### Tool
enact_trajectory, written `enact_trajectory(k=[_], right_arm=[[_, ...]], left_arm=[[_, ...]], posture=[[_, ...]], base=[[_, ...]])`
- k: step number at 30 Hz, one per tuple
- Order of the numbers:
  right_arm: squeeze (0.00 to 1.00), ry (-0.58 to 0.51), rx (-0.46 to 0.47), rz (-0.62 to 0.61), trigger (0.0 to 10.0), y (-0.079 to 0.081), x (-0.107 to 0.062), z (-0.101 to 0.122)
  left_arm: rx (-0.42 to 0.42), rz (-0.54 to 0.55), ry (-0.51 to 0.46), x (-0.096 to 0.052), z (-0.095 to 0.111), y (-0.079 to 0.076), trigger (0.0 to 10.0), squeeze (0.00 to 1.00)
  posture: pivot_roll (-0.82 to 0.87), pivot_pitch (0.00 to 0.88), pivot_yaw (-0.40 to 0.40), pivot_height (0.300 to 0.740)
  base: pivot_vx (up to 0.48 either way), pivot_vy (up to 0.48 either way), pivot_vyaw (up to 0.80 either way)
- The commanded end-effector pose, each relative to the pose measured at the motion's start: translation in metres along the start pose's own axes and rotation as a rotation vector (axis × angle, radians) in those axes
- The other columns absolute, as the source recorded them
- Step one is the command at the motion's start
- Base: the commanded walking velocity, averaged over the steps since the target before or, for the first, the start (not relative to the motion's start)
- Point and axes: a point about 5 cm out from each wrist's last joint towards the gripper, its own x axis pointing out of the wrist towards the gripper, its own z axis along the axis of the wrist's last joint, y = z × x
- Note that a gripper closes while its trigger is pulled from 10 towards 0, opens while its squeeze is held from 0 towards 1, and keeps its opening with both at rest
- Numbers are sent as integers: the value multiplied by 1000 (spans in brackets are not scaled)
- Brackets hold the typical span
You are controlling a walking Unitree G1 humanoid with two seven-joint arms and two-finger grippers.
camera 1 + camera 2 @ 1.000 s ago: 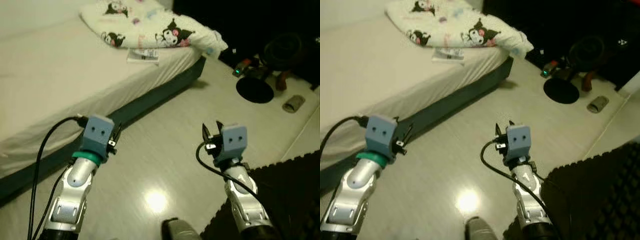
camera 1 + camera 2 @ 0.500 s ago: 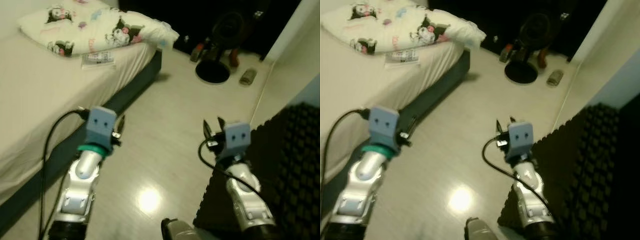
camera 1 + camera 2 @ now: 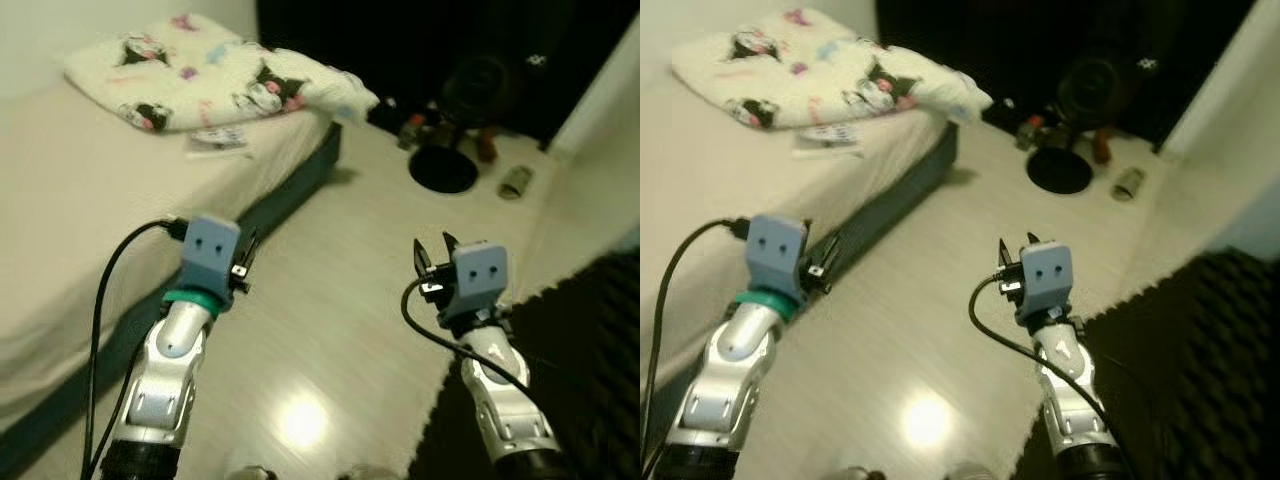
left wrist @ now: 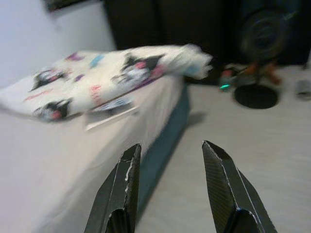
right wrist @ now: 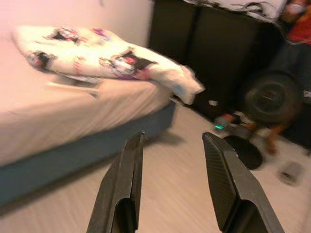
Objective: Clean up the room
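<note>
My left gripper hangs open in the air beside the bed, nothing between its fingers. My right gripper is open too, held over the pale floor. On the bed lies a white blanket with cartoon prints, bunched at the far end. A flat booklet rests just in front of it. On the floor at the back stands a fan with a round black base, and a small grey roll lies to its right.
The bed's dark blue base runs along the left. A black foam mat covers the floor at the right, under my right arm. Small items with a green light sit by the fan. A white wall rises at the far right.
The whole picture has swung left and then partly back right, so the camera has turned. Both arms keep the same raised pose with open fingers.
</note>
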Motion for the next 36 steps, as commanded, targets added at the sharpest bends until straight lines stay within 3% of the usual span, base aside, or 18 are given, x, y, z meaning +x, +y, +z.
enact_trajectory(k=[1, 36], right_arm=[[0, 26, -9, -21, 10000, -7, -5, -5], [0, 37, -12, -28, 10000, -8, -6, -6]], left_arm=[[-11, -21, 9, 0, -2, -7, 10000, 0], [-14, -25, 2, 2, 0, -10, 10000, 0]], posture=[[-81, 58, 29, 731], [-82, 69, 32, 731]], base=[[458, 0, 0], [394, 0, 0]])
